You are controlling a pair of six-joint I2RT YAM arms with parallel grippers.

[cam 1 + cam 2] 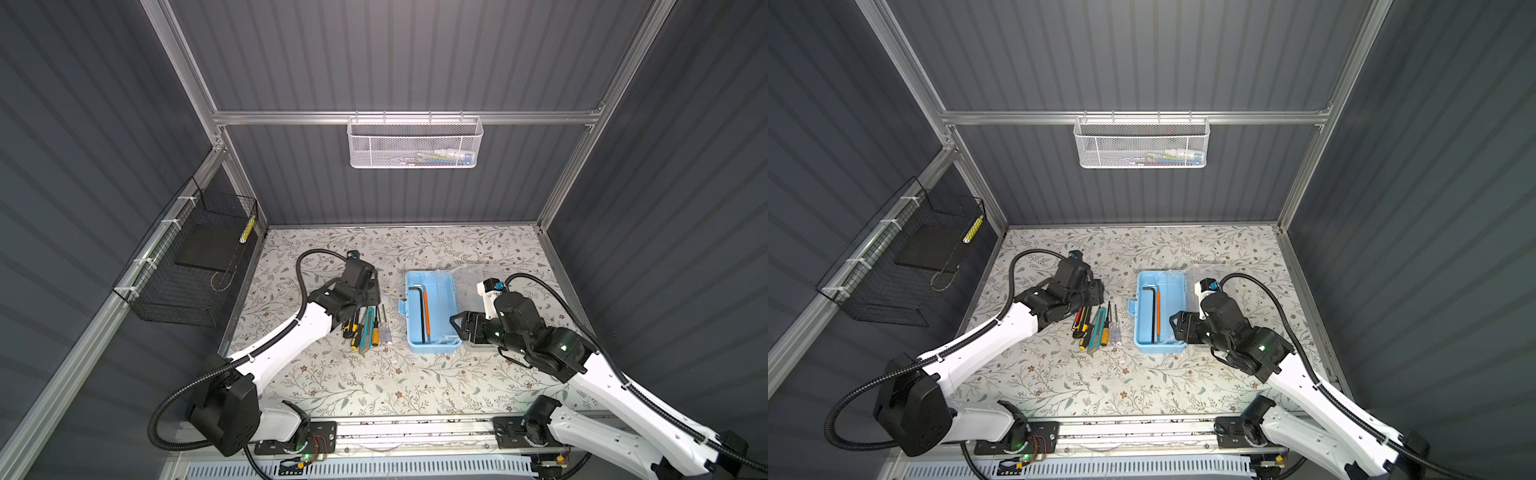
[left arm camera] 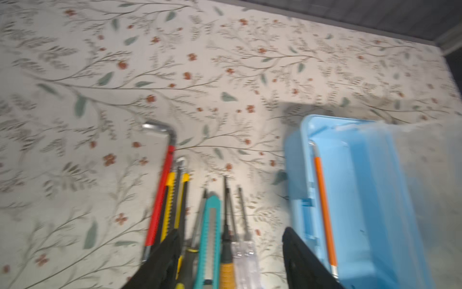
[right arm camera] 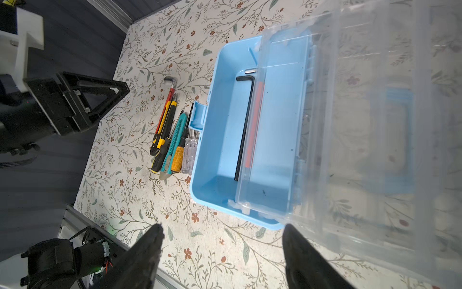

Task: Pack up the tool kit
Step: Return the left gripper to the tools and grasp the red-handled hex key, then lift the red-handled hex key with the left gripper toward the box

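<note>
Teal utility knife [image 2: 211, 232], lower centre: light, stiff, slick plastic; take mid-body. Left fingers [image 2: 162, 257] parted, seemingly empty; right fingers [image 3: 145, 255] wide, empty.

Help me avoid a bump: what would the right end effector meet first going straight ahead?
Likely the light-blue box, at its near hinge-side corner, just ahead of the right end effector; height is unclear.

No text, label, brand, number or sign can be read in any view. The light-blue tool box [image 1: 442, 307] at the centre of both top views shows only plain plastic. The teal utility knife [image 1: 365, 330] to its left is too small or blurred to show any marking. The coloured items in the white mesh basket [image 1: 414, 143], upper middle of the frame, are too small to read.
</note>
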